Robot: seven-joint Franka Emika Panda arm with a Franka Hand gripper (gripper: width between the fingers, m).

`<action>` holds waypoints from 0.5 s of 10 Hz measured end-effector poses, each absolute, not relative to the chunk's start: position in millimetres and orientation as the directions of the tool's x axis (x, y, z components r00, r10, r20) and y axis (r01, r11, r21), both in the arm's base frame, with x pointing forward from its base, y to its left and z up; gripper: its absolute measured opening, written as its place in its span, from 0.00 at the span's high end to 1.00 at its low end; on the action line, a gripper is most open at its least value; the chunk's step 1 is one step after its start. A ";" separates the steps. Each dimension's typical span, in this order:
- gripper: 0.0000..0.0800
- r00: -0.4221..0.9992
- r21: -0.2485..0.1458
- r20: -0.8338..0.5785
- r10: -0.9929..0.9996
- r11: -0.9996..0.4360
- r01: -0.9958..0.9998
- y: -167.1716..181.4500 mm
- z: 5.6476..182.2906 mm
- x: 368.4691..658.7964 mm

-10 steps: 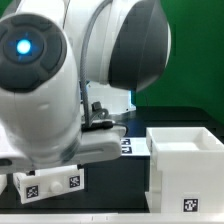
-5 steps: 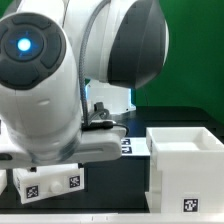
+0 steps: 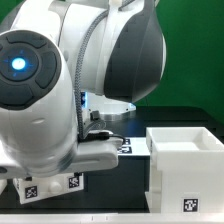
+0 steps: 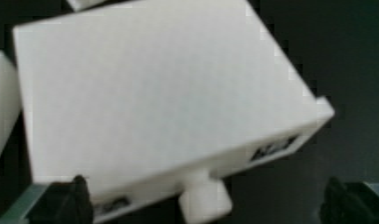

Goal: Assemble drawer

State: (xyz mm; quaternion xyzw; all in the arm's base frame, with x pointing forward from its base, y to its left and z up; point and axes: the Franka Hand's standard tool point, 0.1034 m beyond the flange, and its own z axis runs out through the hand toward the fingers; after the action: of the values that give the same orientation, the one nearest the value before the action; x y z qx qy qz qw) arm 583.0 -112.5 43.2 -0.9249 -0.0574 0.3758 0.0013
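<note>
In the wrist view a small white drawer box [image 4: 159,100] fills most of the frame. Its flat side faces the camera, tags show on its front face, and its knob [image 4: 204,192] points toward my gripper [image 4: 207,203]. The dark fingertips [image 4: 61,200] stand wide apart on either side of the knob, open and touching nothing. In the exterior view the same box [image 3: 48,184] lies at the lower left under the arm, which hides the gripper. The large white open-topped housing [image 3: 185,160] stands at the exterior view's right.
The arm's white body [image 3: 40,90] blocks most of the exterior view. A tagged white piece [image 3: 127,147] shows behind it, between the arm and the housing. The tabletop is black, with a green backdrop behind.
The arm has shifted toward the exterior view's left and lower, covering more of the small box. The housing has not moved.
</note>
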 end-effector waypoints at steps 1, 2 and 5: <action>0.19 0.719 -0.044 -0.687 0.109 -0.993 0.109 -111.3 41.4 583.0; 0.19 0.716 -0.044 -0.689 0.109 -0.993 0.109 -111.1 37.7 581.8; 0.19 0.732 -0.038 -0.672 0.110 -0.993 0.114 -113.7 25.4 581.9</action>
State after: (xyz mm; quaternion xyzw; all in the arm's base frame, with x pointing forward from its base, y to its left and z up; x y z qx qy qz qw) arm 581.9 -113.7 25.4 -0.9306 -0.0601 0.3609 -0.0029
